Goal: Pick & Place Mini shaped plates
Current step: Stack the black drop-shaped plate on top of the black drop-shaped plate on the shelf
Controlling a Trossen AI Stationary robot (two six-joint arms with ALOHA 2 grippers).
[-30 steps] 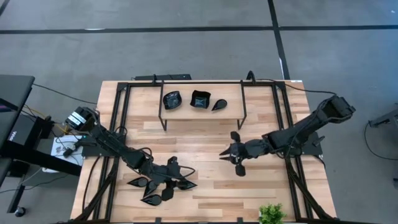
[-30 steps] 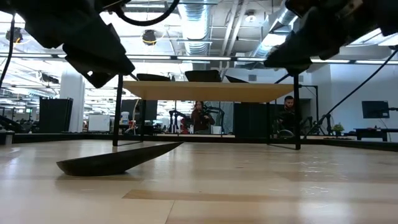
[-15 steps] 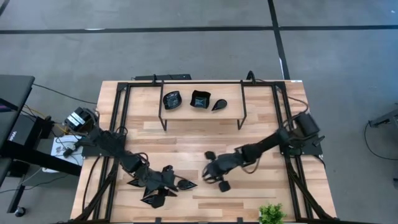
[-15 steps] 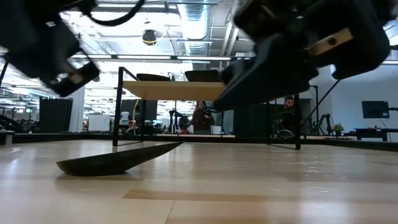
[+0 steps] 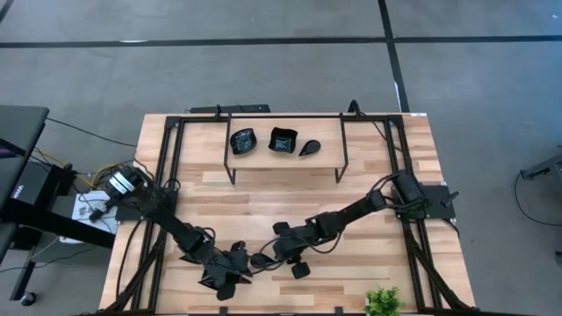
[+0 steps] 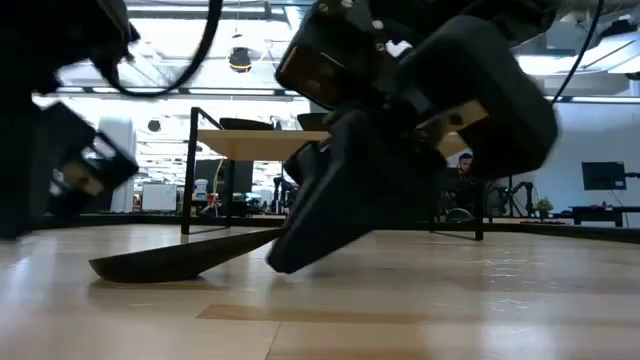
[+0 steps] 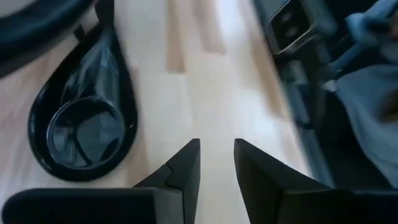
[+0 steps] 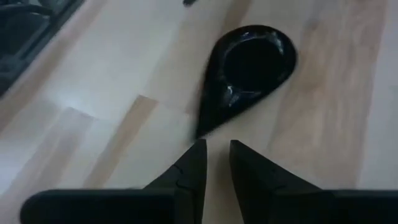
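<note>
Three mini shaped plates (image 5: 282,140) sit on a raised wooden shelf at the table's far middle. More glossy black plates lie on the table near its near left corner. One is a teardrop plate (image 8: 249,68) just ahead of my right gripper (image 8: 216,152), which is open low over the wood. Its pointed tip (image 8: 200,132) is toward the fingers. Another teardrop plate (image 7: 84,118) lies beside my left gripper (image 7: 216,155), which is open over bare wood. In the low view a plate (image 6: 180,262) rests flat on the table beside my right gripper (image 6: 290,255).
The shelf (image 5: 285,156) stands on thin black legs. Black frame rails (image 5: 171,175) run along both sides of the table. A small green plant (image 5: 384,303) stands at the near right edge. The two grippers are close together at the near left.
My right gripper has swept from the table's middle toward the near left corner, sinking and tipping down toward the plates there. My left gripper has moved a little toward the near edge and down. The plates have not moved.
</note>
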